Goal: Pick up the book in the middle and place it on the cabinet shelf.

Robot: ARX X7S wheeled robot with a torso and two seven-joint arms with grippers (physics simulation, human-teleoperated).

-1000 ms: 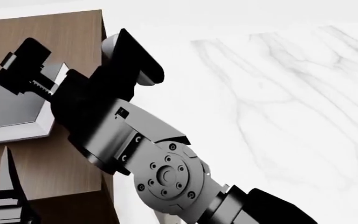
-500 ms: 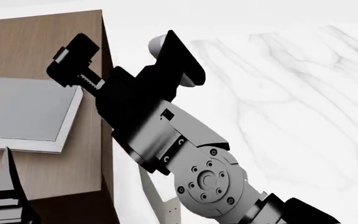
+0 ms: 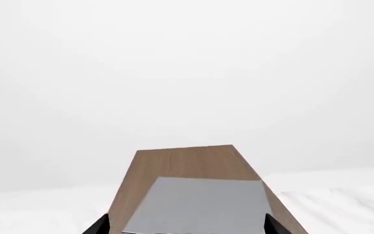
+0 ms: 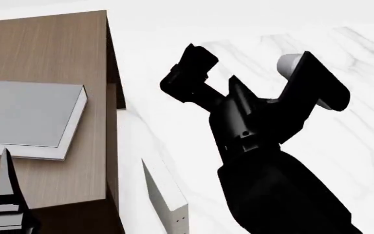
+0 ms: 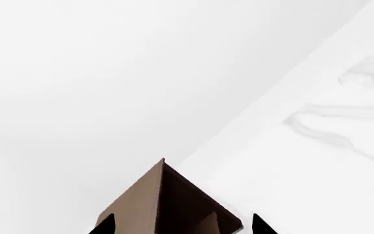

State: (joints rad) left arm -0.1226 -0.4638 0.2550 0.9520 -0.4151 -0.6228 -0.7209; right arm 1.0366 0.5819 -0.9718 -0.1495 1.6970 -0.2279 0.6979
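The book (image 4: 28,119), grey-covered with white page edges, lies flat on the cabinet shelf top (image 4: 50,48) at the left of the head view, with no gripper touching it. My right gripper (image 4: 188,77) is open and empty, in the air to the right of the cabinet over the marble floor. Its wrist view shows its two fingertips (image 5: 105,225) wide apart and the cabinet's corner (image 5: 148,200) beyond. My left gripper (image 4: 5,195) is open just in front of the book. Its wrist view shows the book (image 3: 200,204) on the cabinet top (image 3: 187,161).
An off-white book with small dark dots (image 4: 165,195) stands on edge just right of the cabinet's side. White marble floor (image 4: 291,53) spreads to the right. My right forearm (image 4: 271,190) fills the lower middle of the head view.
My right gripper has let go of the book, left it on the cabinet top, and swung right and clear of the cabinet. The left arm has not moved.
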